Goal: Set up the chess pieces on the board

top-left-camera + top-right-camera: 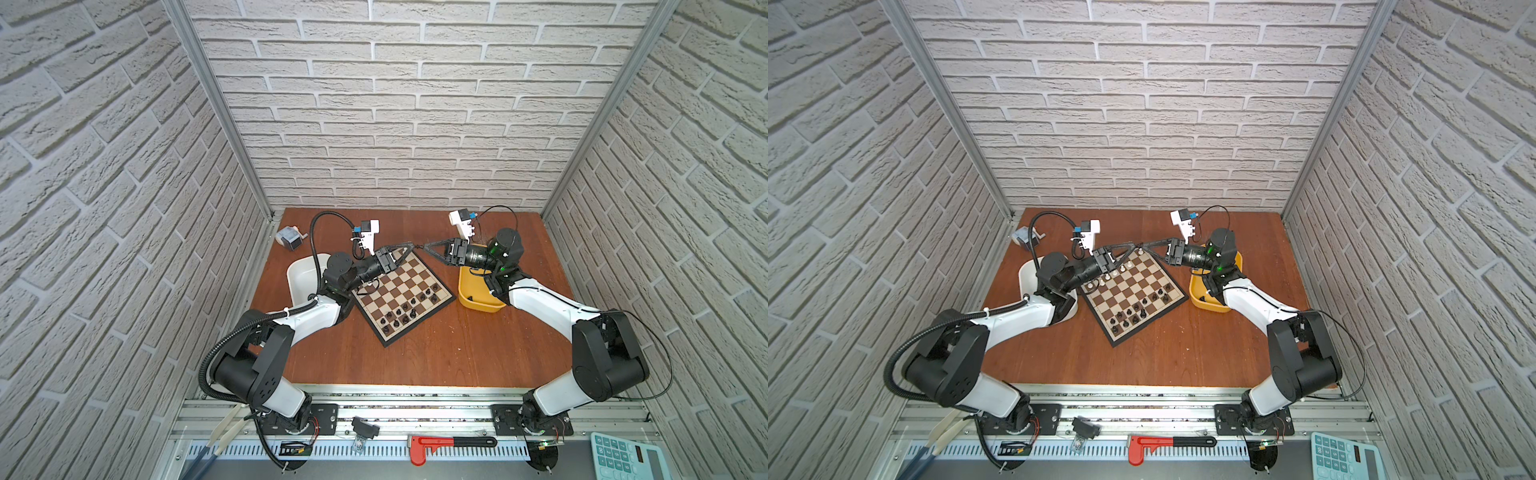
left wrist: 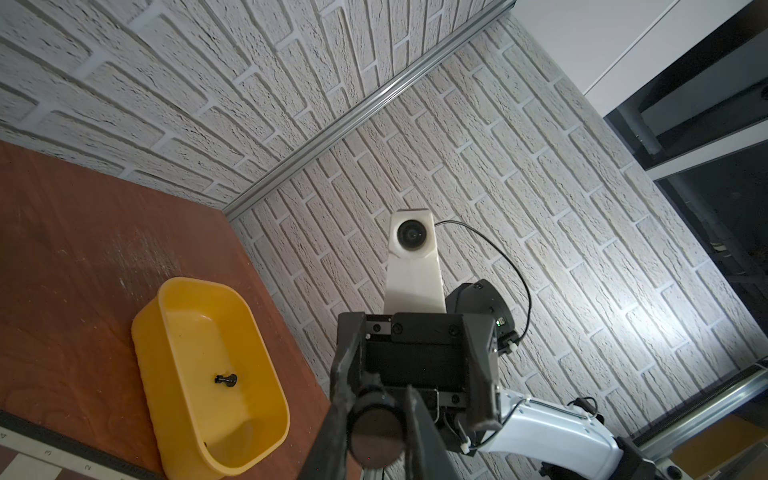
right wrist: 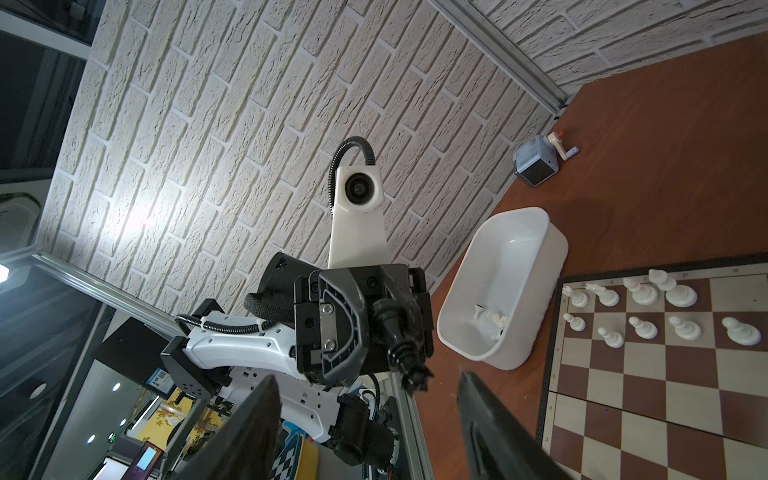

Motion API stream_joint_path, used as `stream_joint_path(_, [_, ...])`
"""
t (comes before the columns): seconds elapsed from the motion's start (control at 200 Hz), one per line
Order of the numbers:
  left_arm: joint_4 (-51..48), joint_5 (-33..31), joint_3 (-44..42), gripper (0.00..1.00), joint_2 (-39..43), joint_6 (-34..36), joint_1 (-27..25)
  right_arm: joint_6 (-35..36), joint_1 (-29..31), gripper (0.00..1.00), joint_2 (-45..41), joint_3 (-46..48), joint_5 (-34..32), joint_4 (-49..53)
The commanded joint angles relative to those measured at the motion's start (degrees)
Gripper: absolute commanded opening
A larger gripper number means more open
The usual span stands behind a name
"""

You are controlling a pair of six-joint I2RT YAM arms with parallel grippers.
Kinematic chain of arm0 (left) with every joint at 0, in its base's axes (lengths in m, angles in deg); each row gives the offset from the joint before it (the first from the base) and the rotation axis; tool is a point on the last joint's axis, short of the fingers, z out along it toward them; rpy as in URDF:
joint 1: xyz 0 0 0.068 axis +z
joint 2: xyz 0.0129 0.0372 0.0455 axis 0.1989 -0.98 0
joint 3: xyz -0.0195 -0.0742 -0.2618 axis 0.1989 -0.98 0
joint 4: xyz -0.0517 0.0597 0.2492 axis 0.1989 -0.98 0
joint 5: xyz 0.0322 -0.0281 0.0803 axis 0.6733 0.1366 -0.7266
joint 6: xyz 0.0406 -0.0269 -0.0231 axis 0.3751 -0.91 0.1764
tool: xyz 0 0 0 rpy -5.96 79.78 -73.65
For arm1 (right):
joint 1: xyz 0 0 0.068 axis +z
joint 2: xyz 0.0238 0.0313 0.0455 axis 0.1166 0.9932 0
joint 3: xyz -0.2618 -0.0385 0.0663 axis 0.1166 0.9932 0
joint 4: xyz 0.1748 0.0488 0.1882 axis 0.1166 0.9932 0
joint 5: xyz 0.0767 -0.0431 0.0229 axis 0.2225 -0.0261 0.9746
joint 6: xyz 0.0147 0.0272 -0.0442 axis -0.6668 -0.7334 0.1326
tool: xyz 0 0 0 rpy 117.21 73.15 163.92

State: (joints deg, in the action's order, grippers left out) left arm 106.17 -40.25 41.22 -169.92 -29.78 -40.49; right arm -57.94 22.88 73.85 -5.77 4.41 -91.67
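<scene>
Passing step: judged a mid-air handover of the black piece [image 3: 399, 349], from left gripper [image 1: 407, 248] to right gripper [image 1: 427, 248].
Left pincer: clamped on the black piece's lower body. The round base faces the left wrist view and the crown end points at the right gripper.
Right pincer: jaws well apart on either side of the crown end, no contact seen, holding nothing.
Piece location: in the air over the far corner of the board [image 1: 399, 282], not on any square.
Arm pose: both arms reach forward and inward with wrists roughly level. The grippers meet tip to tip above that corner in both top views.
Board state: black men [image 1: 411, 311] stand along the near-right side and white men [image 3: 643, 293] in two rows on the opposite side. Setup looks partway done.
Tubs: yellow tub [image 2: 208, 340] holds one lying black man [image 2: 225, 379]. White tub [image 3: 511, 282] holds leftover white men [image 3: 494, 319].
Next move: right jaws should close squarely on the upper end, then left lets go. After that, carry it to an empty black-side square, base down.
Risk: tiny piece with a slim grip, so it may twist or drop at release.
</scene>
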Motion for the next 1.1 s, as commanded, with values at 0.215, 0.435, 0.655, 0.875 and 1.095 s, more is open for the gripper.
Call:
stream_joint_path(0.215, [8.4, 1.6, 2.1, 0.00, -2.7, -1.8, -1.2, 0.3, 0.7, 0.59, 0.9, -2.3, 0.2, -0.1])
stream_joint_path(0.435, [8.8, 2.4, 2.1, 0.00, -3.8, -1.9, -1.7, 0.9, 1.1, 0.50, 0.8, -2.7, 0.3, 0.9])
stream_joint_path(0.655, [9.8, 2.0, 2.0, 0.00, -4.1, -2.5, -1.6, 0.2, 1.0, 0.34, 0.6, -2.3, 0.1, 0.5])
stream_joint_path(0.875, [10.1, 1.9, 2.1, 0.00, -4.6, -2.4, -1.6, -0.7, 1.0, 0.23, 0.9, -2.2, 0.0, -0.1])
stream_joint_path(1.095, [9.4, 2.2, 2.6, 0.00, -4.9, -1.6, -1.7, -0.9, 1.0, 0.16, 1.2, -2.0, -0.2, 0.2])
